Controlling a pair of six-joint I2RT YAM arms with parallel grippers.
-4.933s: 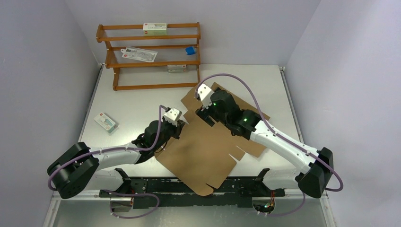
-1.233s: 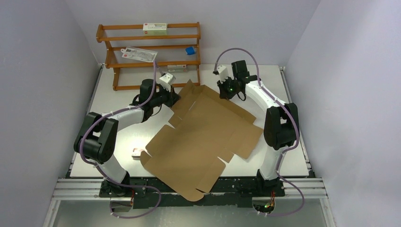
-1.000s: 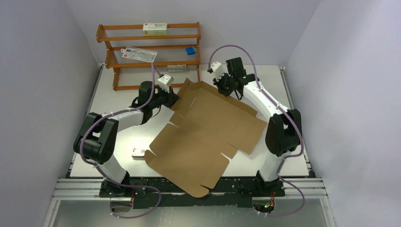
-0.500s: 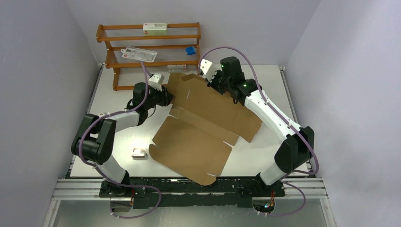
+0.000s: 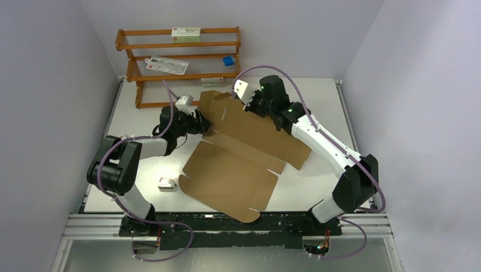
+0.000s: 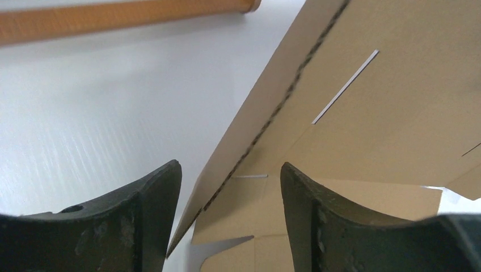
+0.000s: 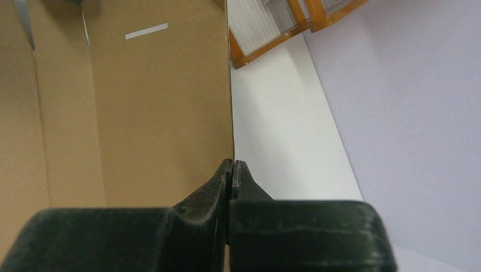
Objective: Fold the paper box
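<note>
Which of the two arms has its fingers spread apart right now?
The left arm's fingers: they stand apart astride the paper box edge, while the right arm's fingers are pinched shut on it.

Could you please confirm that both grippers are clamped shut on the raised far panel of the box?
Not quite: only the right gripper is clamped shut on the raised far panel of the box. The left gripper is open around that panel's edge rather than clamped on it, as the left wrist view shows.

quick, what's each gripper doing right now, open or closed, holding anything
left gripper: open, straddling an edge of the paper box, not clamping it
right gripper: closed, pinching the paper box's edge
</note>
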